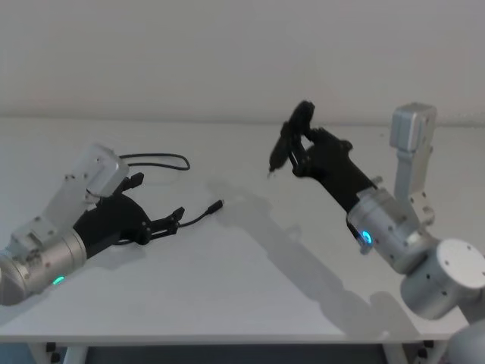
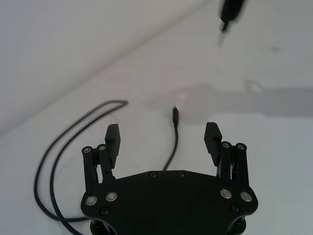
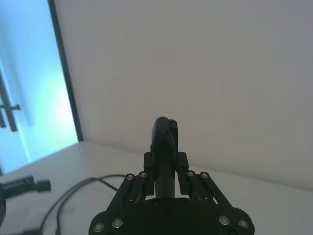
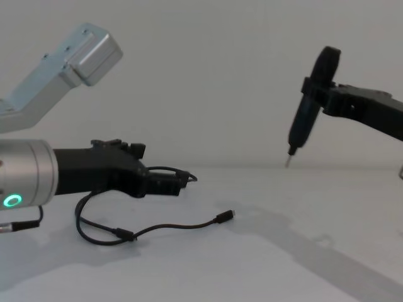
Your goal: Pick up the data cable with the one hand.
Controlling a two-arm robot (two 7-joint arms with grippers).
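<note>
Data cable (image 2: pixel 176 137) slack on the white table (image 1: pixel 250 288), toward its left edge: thin, black, loosely looped. One plug end lying free out toward the table's middle, its metal tip pointing away from the left edge. Long loop swung round toward the far edge and back.

Left gripper (image 1: pixel 157 199) reaching in low from the left edge, close above the table top, green ring lit on the silver wrist. Fingers (image 2: pixel 113 139) spread wide, nothing held. Seen from the left wrist, straight run of the cable passing between the two open fingers and on under the palm, clear of both pads; the loop passing outside one finger. Seen from the chest, fingertips just above the cable; contact with it impossible to tell.

Right gripper (image 1: pixel 298 152) raised high over the right half of the table, nearer the far edge. Fingers closed on a slim black pen-shaped tool (image 4: pixel 307 119), metal tip pointing down, well above the table top and well apart from the cable.
</note>
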